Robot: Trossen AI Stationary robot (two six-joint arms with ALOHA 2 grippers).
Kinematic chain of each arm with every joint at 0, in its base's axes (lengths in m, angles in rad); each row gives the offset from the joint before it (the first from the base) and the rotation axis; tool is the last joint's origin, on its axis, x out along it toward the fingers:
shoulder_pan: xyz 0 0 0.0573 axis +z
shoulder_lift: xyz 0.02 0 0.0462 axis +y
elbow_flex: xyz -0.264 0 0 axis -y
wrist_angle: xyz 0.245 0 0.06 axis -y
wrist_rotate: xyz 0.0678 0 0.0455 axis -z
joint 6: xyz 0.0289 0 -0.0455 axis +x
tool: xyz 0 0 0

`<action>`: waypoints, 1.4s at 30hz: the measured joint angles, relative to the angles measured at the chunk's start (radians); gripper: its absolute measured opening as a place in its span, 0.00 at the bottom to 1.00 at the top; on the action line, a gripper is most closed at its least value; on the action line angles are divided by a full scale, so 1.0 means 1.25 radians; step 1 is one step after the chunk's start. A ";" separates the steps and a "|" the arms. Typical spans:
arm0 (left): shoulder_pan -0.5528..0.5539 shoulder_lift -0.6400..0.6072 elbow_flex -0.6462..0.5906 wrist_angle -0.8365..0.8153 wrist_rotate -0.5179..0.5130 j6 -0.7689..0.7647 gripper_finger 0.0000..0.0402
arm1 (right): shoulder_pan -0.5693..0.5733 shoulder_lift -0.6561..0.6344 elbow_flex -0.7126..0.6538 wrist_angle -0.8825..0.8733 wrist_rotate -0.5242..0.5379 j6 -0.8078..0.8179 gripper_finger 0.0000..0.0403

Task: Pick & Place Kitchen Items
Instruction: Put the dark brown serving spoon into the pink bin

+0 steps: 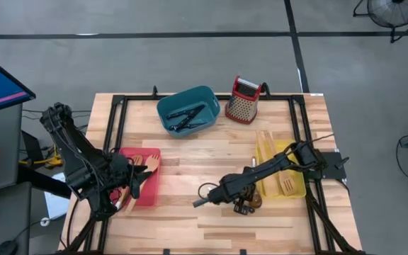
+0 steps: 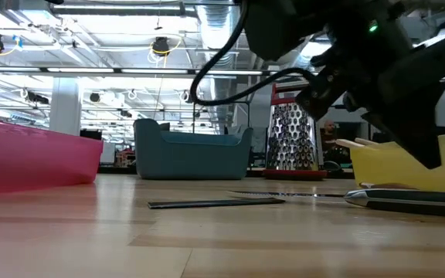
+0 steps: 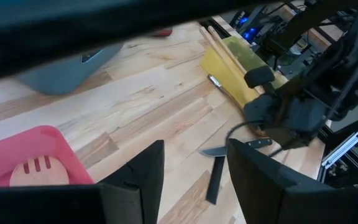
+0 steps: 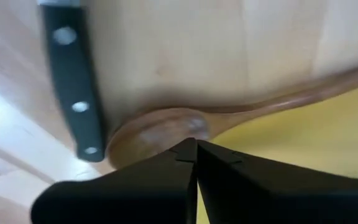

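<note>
My right gripper [image 4: 194, 148] is shut and low over the table, beside the yellow bin [image 1: 294, 170]. Its fingertips stand over the bowl of a dark wooden spoon [image 4: 157, 132], which lies flat on the table. A black-handled knife [image 4: 73, 93] lies next to the spoon. A plain black strip [image 1: 202, 201] lies on the table a little to the left and also shows in the low view [image 2: 215, 203]. My left gripper [image 3: 194, 180] is open and empty over the red bin [image 1: 147, 191], which holds a pale wooden slotted spatula [image 3: 36, 171]. My right gripper has its shut fingertips [image 4: 185, 155] right over the dark spoon's bowl [image 4: 166, 127], pointing down. I cannot tell whether they touch it. The spoon lies flat on the table.
The teal bin [image 1: 172, 124] at the back holds black-handled knives [image 1: 188, 117]. The red-topped box grater [image 1: 244, 99] stands to its right. The yellow bin holds pale wooden utensils [image 1: 287, 185]. A black metal frame [image 1: 119, 113] runs round the tabletop.
</note>
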 joint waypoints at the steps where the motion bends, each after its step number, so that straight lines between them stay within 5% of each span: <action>1: 0.000 0.000 0.000 0.000 0.000 0.000 0.38 | 0.005 -0.001 -0.001 0.008 -0.002 -0.001 0.01; 42: -0.002 0.000 0.000 0.007 0.009 0.000 0.38 | 0.038 -0.001 -0.087 0.124 -0.019 -0.010 0.00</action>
